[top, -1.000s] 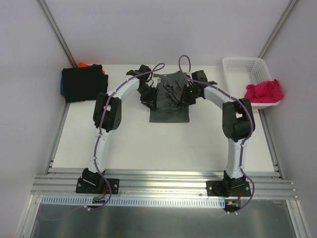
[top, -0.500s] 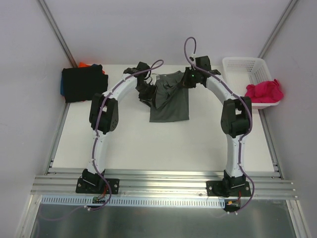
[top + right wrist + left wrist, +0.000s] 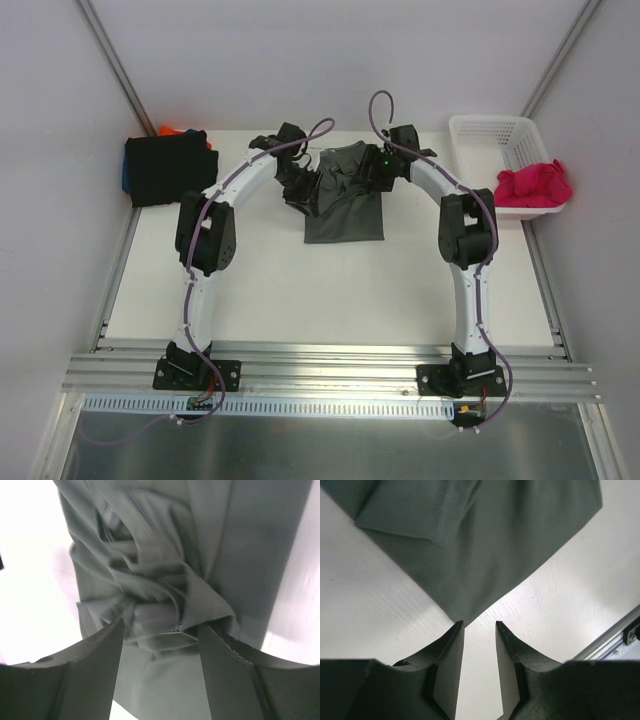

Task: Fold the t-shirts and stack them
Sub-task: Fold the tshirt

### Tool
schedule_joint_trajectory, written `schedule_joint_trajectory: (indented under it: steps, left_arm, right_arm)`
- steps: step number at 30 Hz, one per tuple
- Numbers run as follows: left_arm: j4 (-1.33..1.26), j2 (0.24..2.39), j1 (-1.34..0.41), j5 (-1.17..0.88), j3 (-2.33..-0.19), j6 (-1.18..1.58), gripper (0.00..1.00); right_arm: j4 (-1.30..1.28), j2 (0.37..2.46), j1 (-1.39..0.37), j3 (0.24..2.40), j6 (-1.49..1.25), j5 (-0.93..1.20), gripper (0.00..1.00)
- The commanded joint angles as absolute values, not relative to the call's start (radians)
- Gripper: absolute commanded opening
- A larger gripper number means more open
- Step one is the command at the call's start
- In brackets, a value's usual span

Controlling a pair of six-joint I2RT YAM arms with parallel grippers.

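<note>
A dark grey t-shirt (image 3: 346, 218) lies partly folded at the back middle of the table, its upper part bunched. My right gripper (image 3: 373, 176) hovers over that bunch with its jaws wide apart; in the right wrist view the crumpled folds (image 3: 150, 597) lie just beyond the right gripper (image 3: 161, 624), gripped by neither finger. My left gripper (image 3: 298, 190) is at the shirt's left edge, open, with bare table between its fingers (image 3: 479, 624) and a corner of the grey t-shirt (image 3: 485, 545) just ahead. A magenta-pink t-shirt (image 3: 533, 185) lies heaped in the basket. Folded black, blue and orange t-shirts (image 3: 166, 168) are stacked at back left.
The white lattice basket (image 3: 488, 134) stands at the back right corner. Grey walls and slanted frame posts close in the table's sides and back. An aluminium rail (image 3: 330, 358) runs along the near edge by the arm bases.
My right gripper has opened and let go of the bunched grey cloth after carrying it toward the back. The left arm has risen slightly.
</note>
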State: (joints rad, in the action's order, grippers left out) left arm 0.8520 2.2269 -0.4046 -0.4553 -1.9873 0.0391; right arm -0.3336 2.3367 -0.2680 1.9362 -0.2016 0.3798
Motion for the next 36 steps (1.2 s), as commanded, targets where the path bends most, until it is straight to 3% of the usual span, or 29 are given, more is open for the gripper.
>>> schedule_joint_trajectory:
  steps: [1,8,12,17,30,34,36]
  left_arm:
    - [0.867,2.213,-0.434,-0.546,-2.055,0.015,0.31]
    - [0.864,2.400,-0.436,-0.594,-2.213,0.018,0.21]
    - [0.853,2.490,-0.434,-0.598,-2.312,0.023,0.21]
    - [0.848,2.485,-0.431,-0.607,-2.275,0.037,0.21]
    - [0.845,2.415,-0.382,-0.552,-2.212,0.028,0.50]
    - [0.844,2.402,-0.368,-0.528,-2.224,0.021,0.66]
    - [0.845,2.396,-0.365,-0.516,-2.227,0.018,0.66]
  right_arm:
    - [-0.313,2.168,-0.256,1.869,-0.239,0.400,0.63]
    - [-0.292,2.028,-0.253,1.725,-0.290,0.440,0.63]
    - [-0.291,1.971,-0.253,1.651,-0.304,0.462,0.62]
    - [-0.293,1.942,-0.253,1.585,-0.325,0.480,0.62]
    - [-0.296,1.985,-0.276,1.537,-0.322,0.502,0.60]
    - [-0.307,2.003,-0.298,1.531,-0.304,0.497,0.60]
    - [-0.308,2.011,-0.307,1.531,-0.304,0.497,0.60]
